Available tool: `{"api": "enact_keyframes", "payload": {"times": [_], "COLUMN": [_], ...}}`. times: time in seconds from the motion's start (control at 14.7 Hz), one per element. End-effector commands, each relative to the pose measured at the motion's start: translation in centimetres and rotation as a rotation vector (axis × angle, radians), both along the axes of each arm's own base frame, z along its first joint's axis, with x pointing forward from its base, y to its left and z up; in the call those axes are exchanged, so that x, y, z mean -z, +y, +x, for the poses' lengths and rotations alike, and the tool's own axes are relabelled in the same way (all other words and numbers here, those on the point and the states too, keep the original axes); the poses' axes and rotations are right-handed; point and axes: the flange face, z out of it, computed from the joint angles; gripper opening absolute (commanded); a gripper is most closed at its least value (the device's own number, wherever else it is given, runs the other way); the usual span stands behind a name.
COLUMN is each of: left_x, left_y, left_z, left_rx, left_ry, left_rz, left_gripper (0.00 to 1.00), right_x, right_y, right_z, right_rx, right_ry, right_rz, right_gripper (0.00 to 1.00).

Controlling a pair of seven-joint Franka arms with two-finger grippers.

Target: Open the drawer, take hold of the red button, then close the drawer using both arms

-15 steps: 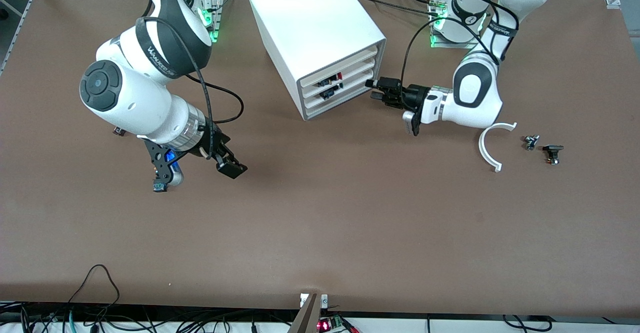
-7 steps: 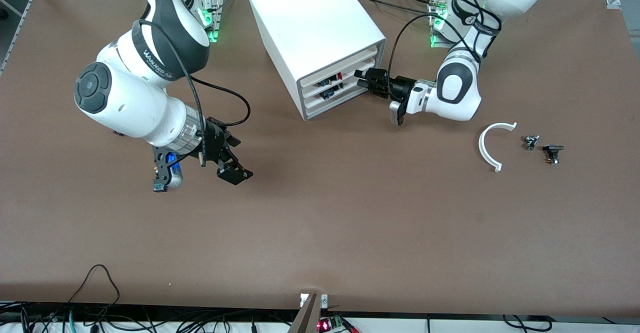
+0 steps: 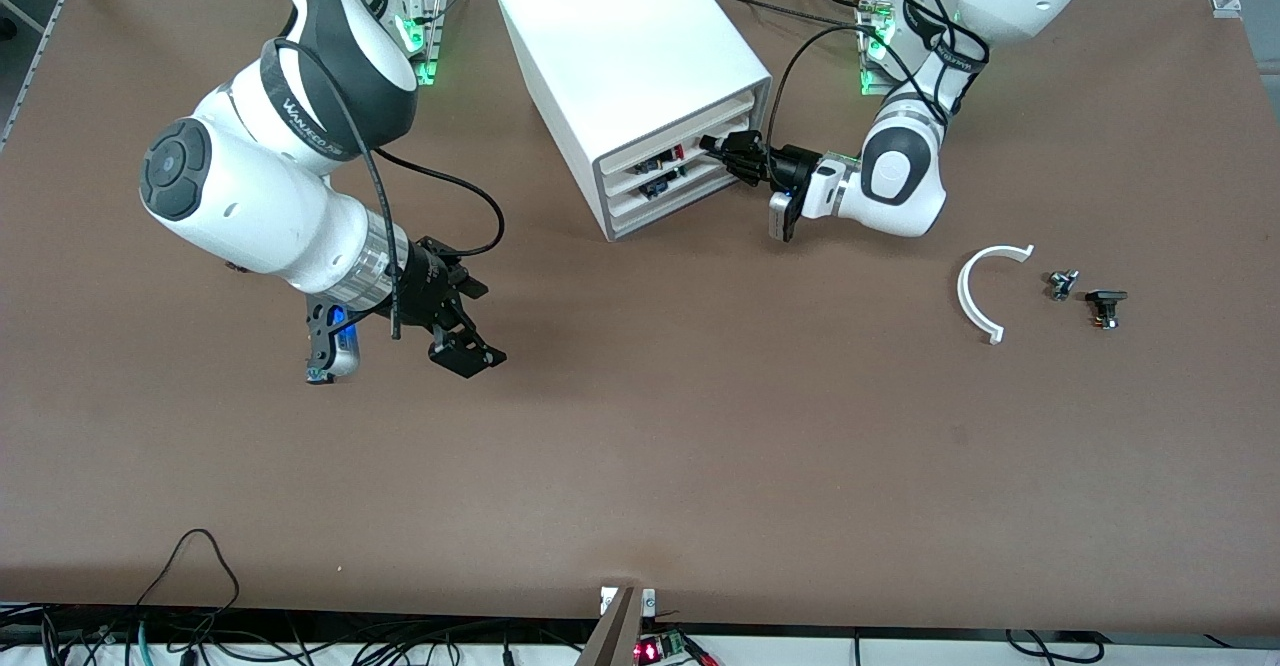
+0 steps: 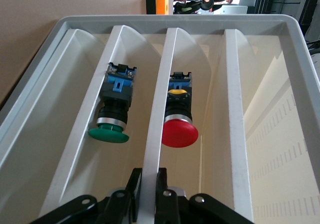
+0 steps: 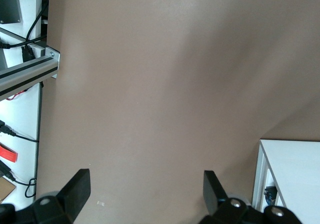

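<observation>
From the front we see the left claw [image 3: 722, 149] pressed up against the front of the big white box cabinet [image 3: 625, 56], level with the wide shallow white plastic drawer [image 3: 690, 151], second of the four counting down. At the drawer's front edge, just beside the claw, a speck of red marks the small push button with its red mushroom cap [image 3: 679, 153]. Well apart from this claw, toward the left arm's end of the brown tabletop [image 3: 640, 466], lie a curved white plastic strip [image 3: 980, 291], a small grey metal part [image 3: 1061, 284] and a small black part [image 3: 1106, 307]. The right claw [image 3: 458, 331] hangs over bare tabletop toward the right arm's end, its fingers spread apart, gripping nothing.

In the left wrist view we look straight into the cabinet's open front, at its stacked drawers. The claw [image 4: 147, 194] is pinched together on the front edge of the white drawer. On one side of that edge lies the red-capped button [image 4: 179, 129], cap toward the claw; on the other side, a green-capped push button with a black-and-blue body [image 4: 112, 119].

In the right wrist view, the two black fingers [image 5: 75, 186] stand wide apart over plain tabletop [image 5: 150, 84], with a corner of the cabinet [image 5: 290, 174] beside them.
</observation>
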Motion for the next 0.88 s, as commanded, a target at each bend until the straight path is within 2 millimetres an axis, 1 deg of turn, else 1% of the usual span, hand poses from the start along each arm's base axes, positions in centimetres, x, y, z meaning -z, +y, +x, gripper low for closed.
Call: {"api": "enact_keyframes", "payload": {"times": [0.0, 0.07, 0.2, 0.27, 0.34, 0.54, 0.61, 0.75, 0.81], "left_x": [-0.1, -0.5, -0.7, -0.7, -0.2, 1.0, 1.0, 1.2, 1.2], "left_y": [1.0, 1.5, 2.5, 2.9, 3.8, 6.8, 7.4, 7.9, 8.0], "left_z": [1.3, 2.6, 4.7, 5.6, 6.9, 10.5, 11.1, 11.5, 11.5], "left_rx": [-0.056, -0.07, -0.106, -0.113, -0.105, -0.081, -0.08, -0.072, -0.071], "left_ry": [0.001, -0.011, -0.017, -0.026, -0.041, -0.077, -0.087, -0.094, -0.094], "left_rz": [0.007, 0.005, 0.003, 0.003, 0.015, 0.057, 0.062, 0.07, 0.072], "left_gripper": [0.0, 0.0, 0.0, 0.0, 0.0, 0.0, 0.0, 0.0, 0.33], "right_x": [-0.4, -0.3, -0.3, -0.2, 0.1, 1.0, 1.4, 2.2, 2.6], "right_y": [1.9, 2.4, 3.3, 4.0, 4.9, 8.8, 10.3, 12.8, 14.0], "right_z": [-0.3, -0.5, -1.0, -1.4, -1.9, -4.0, -4.8, -6.3, -6.8], "right_rx": [0.006, 0.009, -0.001, -0.011, -0.016, -0.016, -0.014, -0.008, 0.006], "right_ry": [0.007, 0.013, 0.014, 0.014, 0.023, 0.027, 0.03, 0.035, 0.033], "right_rz": [0.027, 0.026, 0.017, 0.013, 0.01, -0.052, -0.071, -0.096, -0.1], "right_gripper": [1.0, 1.0, 1.0, 1.0, 1.0, 1.0, 1.0, 1.0, 1.0]}}
